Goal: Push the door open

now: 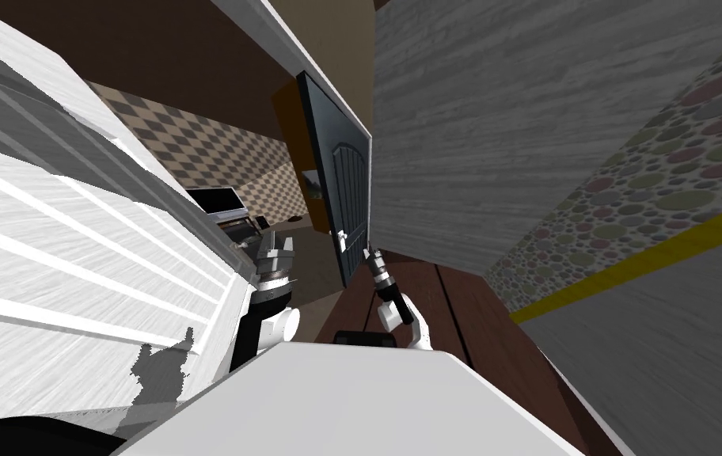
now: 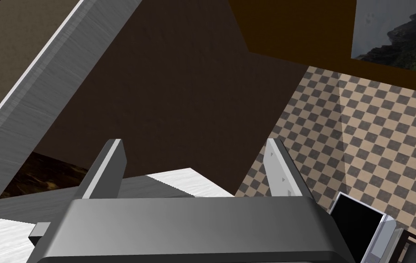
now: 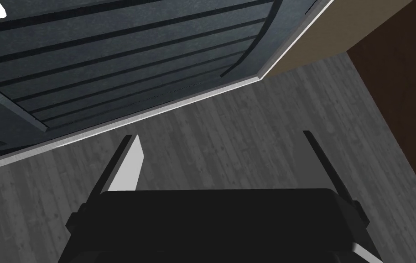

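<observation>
The dark blue-grey panelled door (image 1: 345, 186) stands at the centre of the head view, swung partly open, with a grey wood-grain wall (image 1: 494, 142) filling the frame to its right and a room with a checkered wall (image 1: 193, 146) showing to its left. A small white handle (image 1: 341, 238) sits low on the door. The right gripper (image 1: 368, 253) points up at the door's near edge, just right of the handle; I cannot tell whether it touches. In the right wrist view its fingers (image 3: 128, 164) are spread, with nothing between them. The left gripper (image 1: 281, 244), left of centre, is spread too and holds nothing, near a dark screen (image 1: 214, 200) in a white frame
</observation>
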